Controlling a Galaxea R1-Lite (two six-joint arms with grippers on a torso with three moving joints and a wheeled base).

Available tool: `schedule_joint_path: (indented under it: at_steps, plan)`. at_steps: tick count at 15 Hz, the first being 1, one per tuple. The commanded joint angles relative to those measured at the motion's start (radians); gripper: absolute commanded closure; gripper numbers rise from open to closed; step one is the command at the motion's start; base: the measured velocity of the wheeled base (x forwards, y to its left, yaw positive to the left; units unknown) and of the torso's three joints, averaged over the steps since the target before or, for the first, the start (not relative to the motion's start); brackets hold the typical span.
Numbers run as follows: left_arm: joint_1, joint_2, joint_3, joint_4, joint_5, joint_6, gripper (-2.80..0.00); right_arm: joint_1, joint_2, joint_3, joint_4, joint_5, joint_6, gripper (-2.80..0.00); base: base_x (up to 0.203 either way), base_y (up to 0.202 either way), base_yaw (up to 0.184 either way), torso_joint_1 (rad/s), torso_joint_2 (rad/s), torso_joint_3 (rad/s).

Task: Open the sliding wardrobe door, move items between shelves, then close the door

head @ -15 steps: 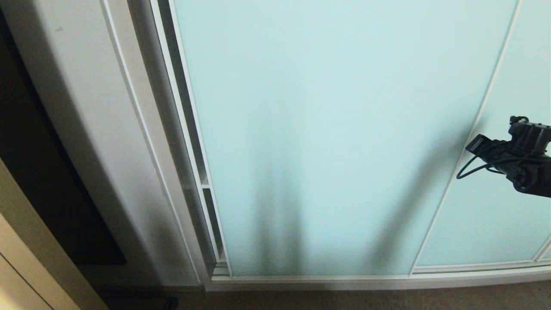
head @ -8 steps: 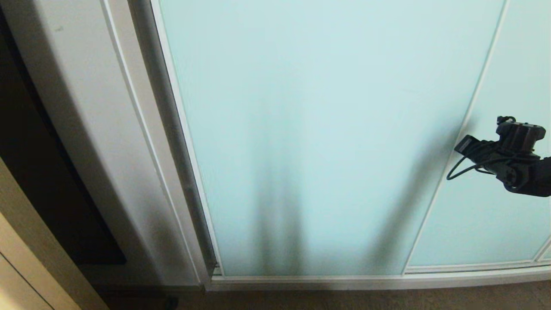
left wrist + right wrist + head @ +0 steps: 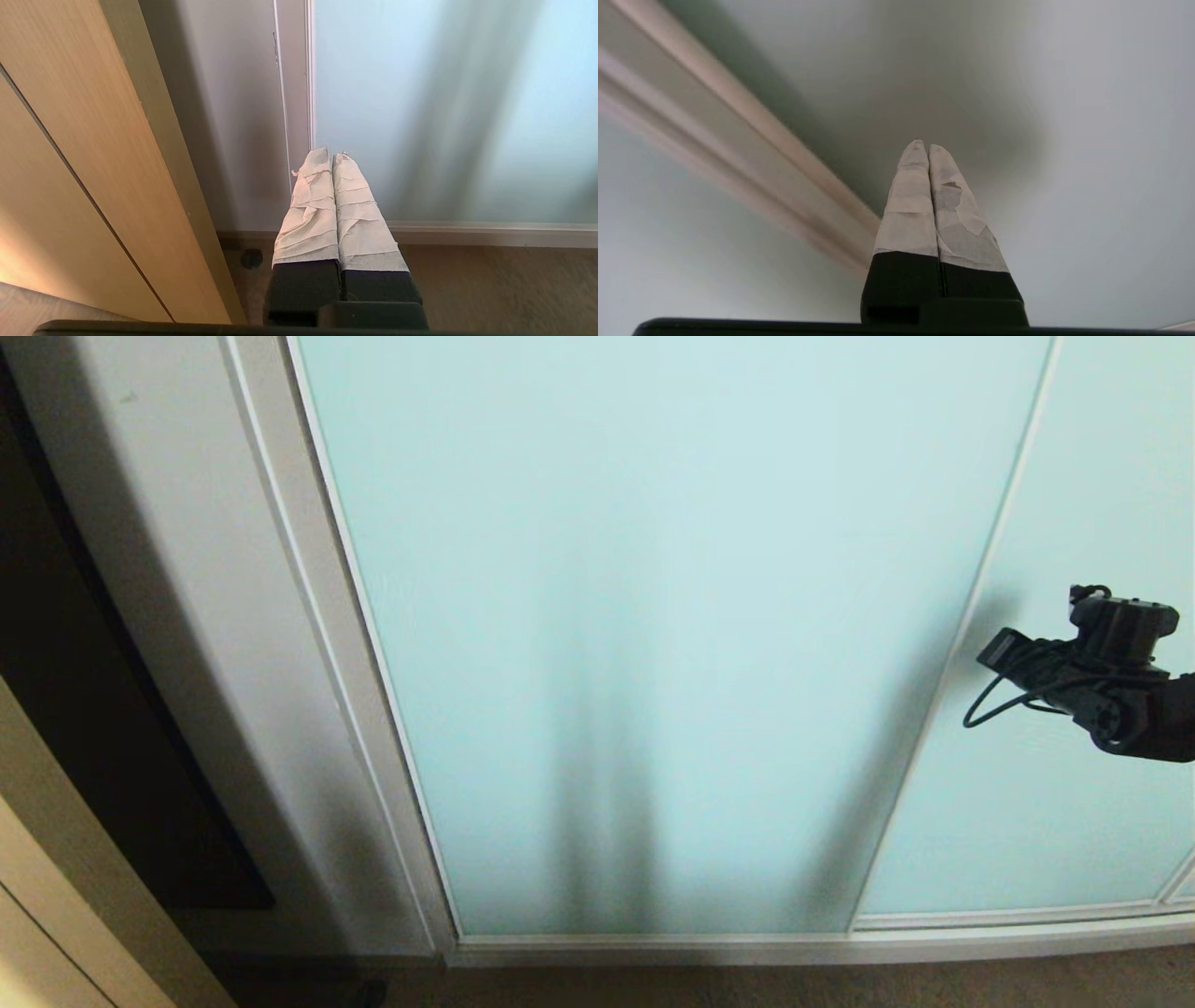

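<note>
The sliding wardrobe door (image 3: 653, 616), pale aqua frosted glass in a slim silver-white frame, fills the head view, and its left edge meets the wardrobe's frame with no gap showing. My right arm (image 3: 1102, 691) reaches in from the right, just past the door's right stile (image 3: 971, 616). In the right wrist view my right gripper (image 3: 923, 145) is shut and empty, its taped tips close to the glass beside the stile (image 3: 738, 154). My left gripper (image 3: 331, 154) is shut, empty and held back out of the head view, pointing toward the door's left edge. The items and shelves are hidden behind the door.
A white-grey side wall panel (image 3: 187, 616) stands left of the door, with a dark gap (image 3: 75, 709) and light wooden furniture (image 3: 70, 163) beyond it. A second aqua panel (image 3: 1074, 803) lies to the right. The floor track (image 3: 747, 947) runs along brown carpet (image 3: 840, 985).
The door has slid left until the dark gap at its left edge closed. My right arm moved left along with it. The left arm stayed still.
</note>
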Motion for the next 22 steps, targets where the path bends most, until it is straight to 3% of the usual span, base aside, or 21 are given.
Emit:
schedule_joint_path:
  at_steps: [1,16,20,22]
  plan:
    - [0.000,0.002,0.000,0.000,0.000,0.000,0.00,0.001,-0.005,0.001,-0.004,0.001,0.002,0.00,0.000,0.000,0.000,0.000,0.00,0.000]
    - [0.000,0.002,0.000,0.000,0.000,0.000,0.00,0.034,-0.055,0.067,-0.003,-0.008,0.001,0.00,0.000,0.000,0.000,0.000,0.00,0.000]
    - [0.000,0.002,0.000,0.000,0.000,0.000,0.00,0.021,-0.179,0.171,-0.004,-0.007,-0.010,0.00,0.000,0.000,0.000,0.000,0.00,0.000]
    - [0.000,0.002,0.000,0.000,0.000,0.000,0.00,-0.007,-0.269,0.262,-0.013,-0.004,-0.060,0.00,0.000,0.000,0.000,0.000,0.00,0.000]
